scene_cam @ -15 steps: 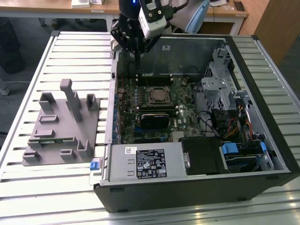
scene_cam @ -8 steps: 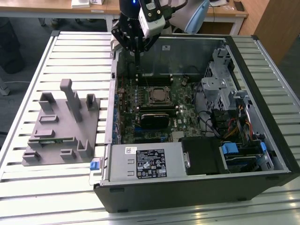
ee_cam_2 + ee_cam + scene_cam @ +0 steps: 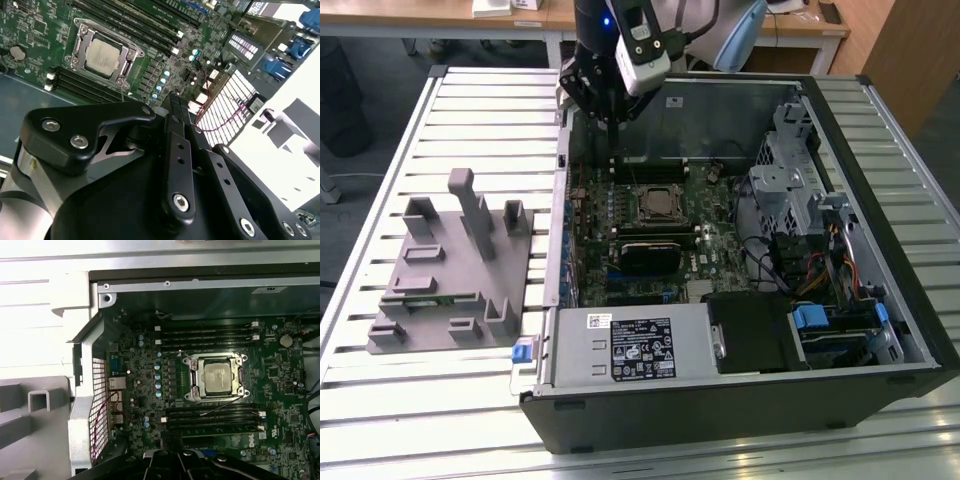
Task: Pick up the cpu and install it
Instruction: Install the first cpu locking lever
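Observation:
The cpu [image 3: 655,203] is a small square chip with a pale silver top, lying flat inside the metal socket frame on the green motherboard [image 3: 710,250] of the open computer case. Both wrist views show the cpu [image 3: 103,53] [image 3: 218,378] seated in that frame. My gripper [image 3: 613,165] hangs over the back of the case toward the exterior view's left, above and behind the socket, apart from the chip. Its black fingers [image 3: 172,107] stand together with nothing between them.
A grey plastic fixture [image 3: 450,270] with upright posts lies on the slatted table at the exterior view's left. Inside the case are a black ribbed block [image 3: 645,255], a silver box with a white label [image 3: 630,345], drive cages [image 3: 790,190] and cables. Case walls surround the board.

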### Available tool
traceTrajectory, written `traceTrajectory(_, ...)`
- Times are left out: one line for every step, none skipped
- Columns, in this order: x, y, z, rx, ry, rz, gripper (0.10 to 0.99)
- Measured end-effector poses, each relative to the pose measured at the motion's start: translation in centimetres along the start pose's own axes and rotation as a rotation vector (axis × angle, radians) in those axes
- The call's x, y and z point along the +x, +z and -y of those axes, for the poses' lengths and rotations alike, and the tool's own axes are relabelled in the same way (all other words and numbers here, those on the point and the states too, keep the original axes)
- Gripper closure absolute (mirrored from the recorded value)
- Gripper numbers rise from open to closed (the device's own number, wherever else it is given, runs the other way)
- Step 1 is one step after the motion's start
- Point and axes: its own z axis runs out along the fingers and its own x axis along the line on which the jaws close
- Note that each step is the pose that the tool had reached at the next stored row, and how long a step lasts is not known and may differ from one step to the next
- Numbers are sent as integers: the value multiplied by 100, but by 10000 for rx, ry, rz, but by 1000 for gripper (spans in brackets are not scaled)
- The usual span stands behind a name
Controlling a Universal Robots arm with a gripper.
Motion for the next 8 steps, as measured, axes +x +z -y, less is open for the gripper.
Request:
traceTrajectory(0, 16, 1, 0, 0, 0, 980)
traceTrajectory(1, 25, 0, 1, 1, -1, 980)
traceTrajectory(2, 29, -4, 3, 2, 0, 980)
traceTrajectory(2, 32, -9, 1, 2, 0, 980)
traceTrajectory(3, 36, -20, 1, 1, 0, 980)
traceTrajectory(4, 41, -38, 1, 1, 0, 980)
traceTrajectory(6, 47, -57, 2, 1, -1, 980)
traceTrajectory(8, 54, -76, 2, 1, -1, 980)
